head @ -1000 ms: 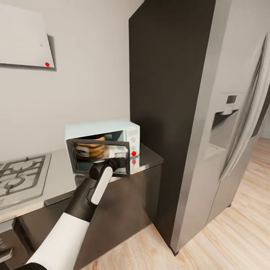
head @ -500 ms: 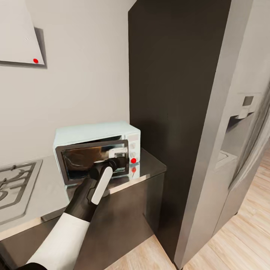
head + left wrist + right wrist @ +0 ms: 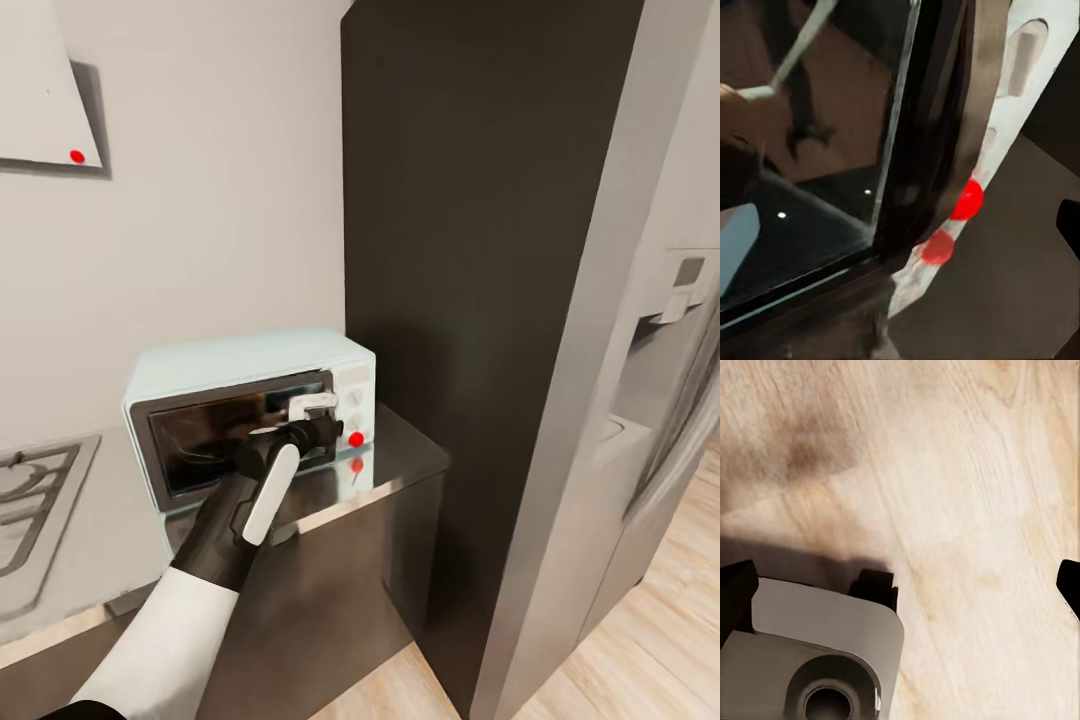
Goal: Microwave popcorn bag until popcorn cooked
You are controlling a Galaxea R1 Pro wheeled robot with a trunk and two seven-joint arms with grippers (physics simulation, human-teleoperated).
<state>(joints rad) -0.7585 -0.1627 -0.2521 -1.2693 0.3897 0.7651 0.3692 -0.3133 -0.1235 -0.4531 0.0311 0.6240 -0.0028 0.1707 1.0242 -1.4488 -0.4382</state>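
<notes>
My left arm (image 3: 215,540) has a glossy white lower sleeve that gives way to a matte black tapered forearm, with a rounded white strip running along its top toward the black wrist. In the right wrist view I see two black fingertips (image 3: 736,585) at the picture's edges, and a smooth grey rounded housing (image 3: 817,660) with a dark circular socket.

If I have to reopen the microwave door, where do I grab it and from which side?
Probably the door's top right corner, beside the white control panel. It seems hinged along its left edge, so the right side swings out and to the left. Come from the front, where the left hand already sits, and pull toward the robot.
</notes>
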